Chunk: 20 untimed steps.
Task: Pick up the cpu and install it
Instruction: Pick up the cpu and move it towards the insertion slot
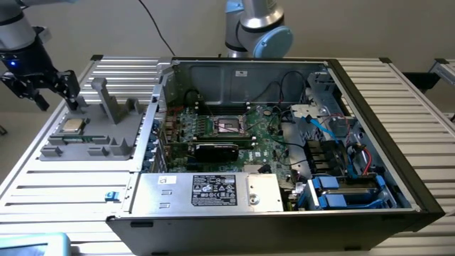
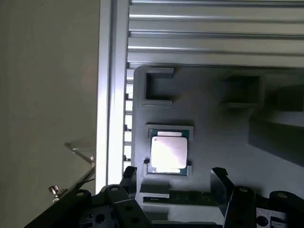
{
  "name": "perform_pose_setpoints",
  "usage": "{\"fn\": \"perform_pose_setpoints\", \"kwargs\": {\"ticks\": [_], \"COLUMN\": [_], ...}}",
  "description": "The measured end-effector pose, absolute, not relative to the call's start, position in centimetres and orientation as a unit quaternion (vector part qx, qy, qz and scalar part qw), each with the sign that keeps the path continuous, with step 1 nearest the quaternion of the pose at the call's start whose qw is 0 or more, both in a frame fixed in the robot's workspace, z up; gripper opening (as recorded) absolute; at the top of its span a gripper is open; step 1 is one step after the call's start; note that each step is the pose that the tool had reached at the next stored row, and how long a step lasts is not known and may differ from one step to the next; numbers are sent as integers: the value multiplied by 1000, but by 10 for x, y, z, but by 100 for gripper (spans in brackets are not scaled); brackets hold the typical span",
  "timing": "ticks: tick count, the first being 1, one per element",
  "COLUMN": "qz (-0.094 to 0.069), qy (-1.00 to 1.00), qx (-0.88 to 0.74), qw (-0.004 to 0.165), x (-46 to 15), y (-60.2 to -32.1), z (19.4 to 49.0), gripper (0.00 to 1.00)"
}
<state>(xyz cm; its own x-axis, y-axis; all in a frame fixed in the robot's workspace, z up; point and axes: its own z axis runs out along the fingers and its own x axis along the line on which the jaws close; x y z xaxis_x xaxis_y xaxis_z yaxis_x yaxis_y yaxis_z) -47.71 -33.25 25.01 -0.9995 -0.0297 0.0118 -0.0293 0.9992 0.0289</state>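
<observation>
From where I stand, the desk (image 1: 398, 96) is a broad frame of ribbed aluminium slats, pale silver, with black corner caps (image 1: 384, 60) at its far corners. Light falls soft and even, and the slats throw back bright bands, strongest along the exterior view's left. Behind the desk lies a plain beige surface (image 1: 106, 26); whether it is wall or floor I cannot tell. A thin black cable (image 1: 155, 26) hangs across it. At the exterior view's right edge a second slatted metal frame (image 1: 444, 69) stands just apart from the desk. In the wrist view, the same beige surface (image 2: 47, 71) runs alongside the desk's bright rail (image 2: 105, 85).
</observation>
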Motion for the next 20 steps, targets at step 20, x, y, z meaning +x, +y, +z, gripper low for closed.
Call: {"fn": "perform_pose_setpoints", "kwargs": {"ticks": [20], "qz": [-18], "qy": [-1000], "qx": [14], "qw": [6], "x": [-477], "y": [-332], "z": [223], "gripper": [73]}}
